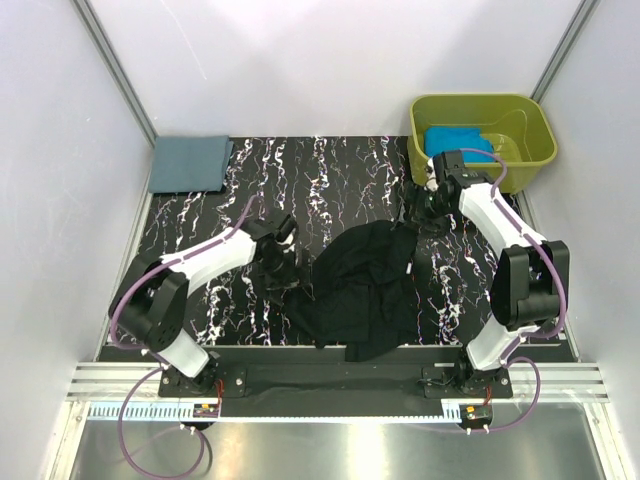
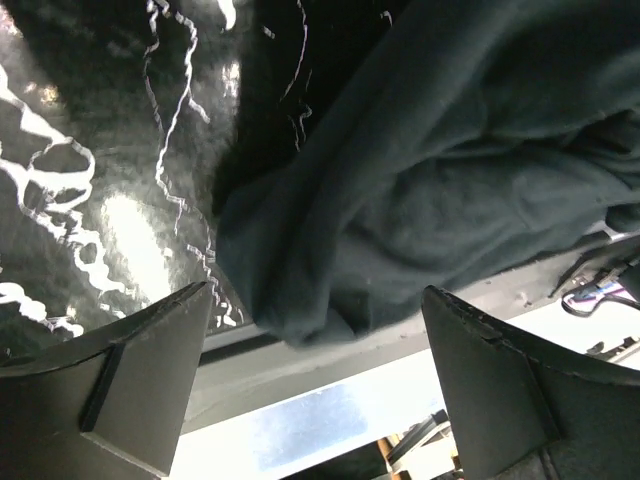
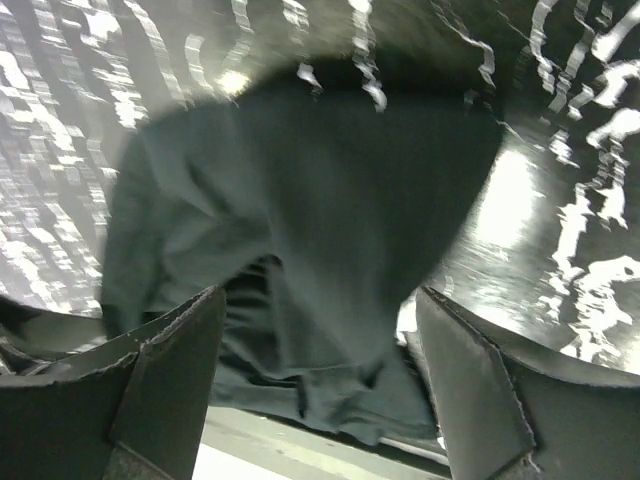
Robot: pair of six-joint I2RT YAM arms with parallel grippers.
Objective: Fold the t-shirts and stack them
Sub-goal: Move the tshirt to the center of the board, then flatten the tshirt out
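A black marbled tabletop (image 1: 340, 180), veined with white, fills the middle of the overhead view. An olive-green plastic tub (image 1: 535, 150) sits at the tabletop's far right corner. Plain white walls (image 1: 320, 60) rise behind the tabletop and along both its sides. A silver aluminium rail (image 1: 110, 380) runs along its near edge, and a brushed metal sheet (image 1: 350, 450) lies nearer still.

Top view: high, behind the arm bases (image 1: 190, 372), looking down on the whole marbled tabletop (image 1: 330, 180). Left wrist view: close and low, looking past left fingers (image 2: 120, 370) toward a table edge. Right wrist view: close, blurred, past right fingers (image 3: 160, 390). All three share the black t-shirt (image 1: 365, 285).
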